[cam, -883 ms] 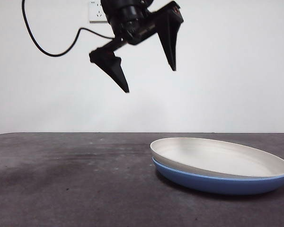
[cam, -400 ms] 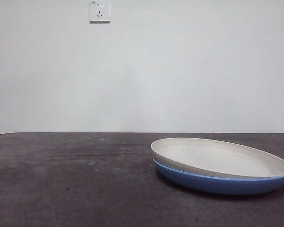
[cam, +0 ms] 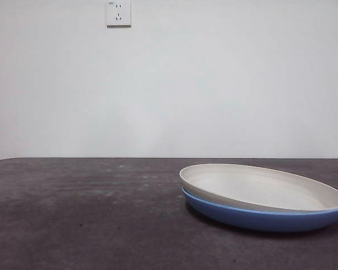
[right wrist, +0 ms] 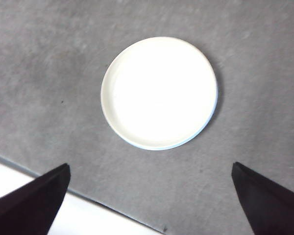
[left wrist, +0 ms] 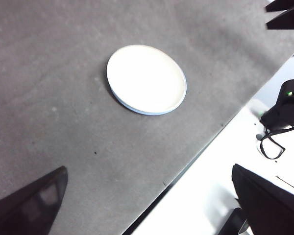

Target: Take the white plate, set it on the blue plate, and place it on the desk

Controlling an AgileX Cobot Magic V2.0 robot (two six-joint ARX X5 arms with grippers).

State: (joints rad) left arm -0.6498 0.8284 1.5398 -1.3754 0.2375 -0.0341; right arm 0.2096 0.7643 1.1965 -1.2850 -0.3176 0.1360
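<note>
White plate [cam: 263, 187] nested on blue plate [cam: 259, 219], desk [cam: 84, 214] right; both grippers spread, raised; stacking judged done.

Cream white plate [cam: 259, 188], glossy blue plate [cam: 259, 218]

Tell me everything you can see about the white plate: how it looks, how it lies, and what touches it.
The white plate is wide, shallow and round, cream-white and matte, with a plain rim and nothing in it. It lies nested in the blue plate, slightly tilted and off-centre, so its rim rises higher on one side. From above it covers nearly all the blue plate, leaving only a thin blue edge. The stack rests on the desk. Neither gripper touches it; both are high above, jaws open.
</note>
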